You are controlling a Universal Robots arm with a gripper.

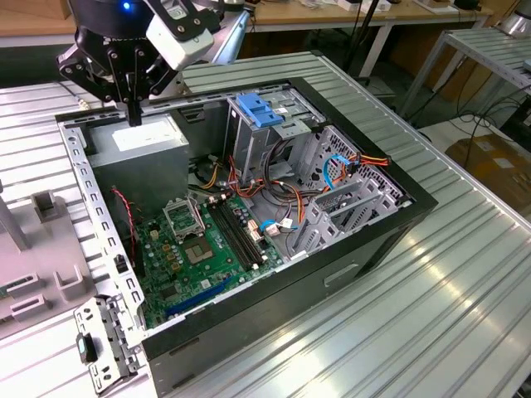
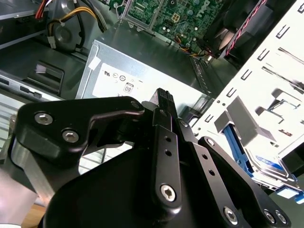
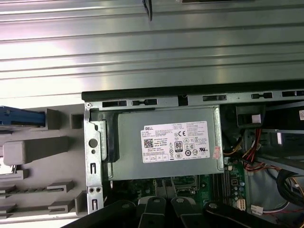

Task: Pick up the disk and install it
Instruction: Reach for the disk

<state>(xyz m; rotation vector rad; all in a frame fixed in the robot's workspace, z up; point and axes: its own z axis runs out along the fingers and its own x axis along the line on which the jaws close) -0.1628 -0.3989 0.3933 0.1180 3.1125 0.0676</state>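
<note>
Outside the computer case (image 1: 373, 240), on a grey plastic holder (image 2: 240, 114) just beyond the case's perforated metal rim, lay the disk (image 2: 266, 166). It was flat, with its silver top and a white label with a blue band facing up and a blue rail running along its side. In the first wrist view the disk (image 3: 19, 118) showed as a blue strip resting against one of the holder's grey blocks. The gripper (image 1: 133, 116) held nothing and was apart from the disk. It hung over the corner of the case where the grey power supply (image 1: 137, 137) sat with its white sticker (image 3: 175, 142) turned upward, and its black jaws were closed together with nothing between them. In the second wrist view the fingertips (image 2: 164, 95) pointed at the edge of the power supply nearest the rim. Deeper in the case lay the green motherboard (image 1: 199, 249), and beside it stood the metal drive cage (image 1: 274, 149) with a blue plastic handle (image 1: 257, 112) on top. Bundles of orange, yellow and blue cables (image 1: 348, 162) ran among the brackets towards the exterior view's right. Case and holder both stood on a ribbed metal table (image 1: 448, 282)
</note>
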